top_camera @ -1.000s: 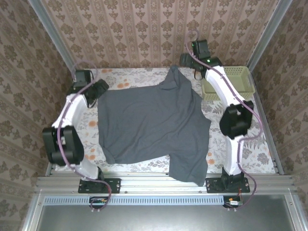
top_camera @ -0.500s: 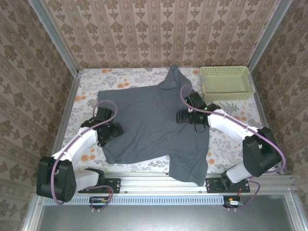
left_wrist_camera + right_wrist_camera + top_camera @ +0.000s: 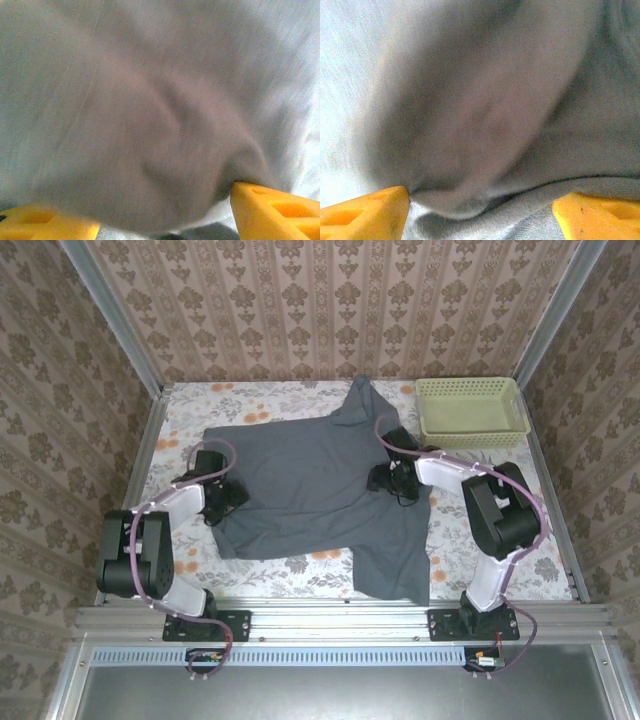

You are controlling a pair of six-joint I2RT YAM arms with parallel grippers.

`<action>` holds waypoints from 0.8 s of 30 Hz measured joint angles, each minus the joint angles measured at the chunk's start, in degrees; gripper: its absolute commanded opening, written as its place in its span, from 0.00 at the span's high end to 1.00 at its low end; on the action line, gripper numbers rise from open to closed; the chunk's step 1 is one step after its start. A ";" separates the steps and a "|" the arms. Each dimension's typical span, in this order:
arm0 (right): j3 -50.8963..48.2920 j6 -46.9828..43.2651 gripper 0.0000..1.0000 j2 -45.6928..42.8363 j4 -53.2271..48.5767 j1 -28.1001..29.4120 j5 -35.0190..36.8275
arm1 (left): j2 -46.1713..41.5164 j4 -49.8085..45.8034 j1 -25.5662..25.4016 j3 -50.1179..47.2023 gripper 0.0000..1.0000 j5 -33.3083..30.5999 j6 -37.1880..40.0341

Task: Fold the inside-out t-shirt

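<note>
— Left gripper [image 3: 224, 500]: how does it stand?
— Fingers [image 3: 270, 212] spread, down on the left edge of the inside-out t-shirt [image 3: 310, 490], cloth bulging between them.
— Right gripper [image 3: 386, 480]?
— Spread too, on the shirt's right side. The shirt lies flat mid-table [image 3: 470, 540].

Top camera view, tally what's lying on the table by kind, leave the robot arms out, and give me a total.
t-shirt: 1
basket: 1
Total: 2
</note>
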 measured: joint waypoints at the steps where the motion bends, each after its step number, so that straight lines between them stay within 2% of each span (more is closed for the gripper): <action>1: 1.84 0.28 0.20 1.20 0.22 -0.35 -0.13 | 1.66 1.11 0.57 1.57 0.29 0.83 0.20; 6: 7.98 0.94 0.20 5.35 0.44 -1.40 0.00 | 6.71 0.76 1.16 8.72 0.18 2.03 2.54; 9: 7.89 0.63 0.19 5.01 0.39 -1.51 0.39 | 2.69 -5.18 -0.98 9.22 0.09 -3.85 3.91; 11: 5.97 0.02 0.19 3.02 0.39 -1.38 0.85 | -3.85 -10.40 -4.72 8.83 0.08 -9.90 4.22; 14: 0.55 -1.05 0.19 -3.93 0.09 -0.55 1.92 | -14.78 -15.43 -10.71 6.14 0.16 -16.50 3.67; 16: -2.97 -1.49 0.19 -9.40 0.02 0.70 2.51 | -21.07 -18.58 -13.29 2.69 0.27 -19.21 2.23; 17: -4.87 -1.68 0.19 -12.33 0.09 1.46 2.62 | -23.23 -20.09 -14.19 0.52 0.28 -20.24 1.44; 20: -9.99 -1.68 0.19 -18.53 0.48 3.41 2.69 | -24.61 -23.52 -16.48 -5.01 0.34 -21.86 -0.68; 24: -15.85 -1.44 0.19 -21.70 0.66 4.61 2.69 | -19.34 -24.76 -18.16 -7.43 0.36 -21.77 -2.05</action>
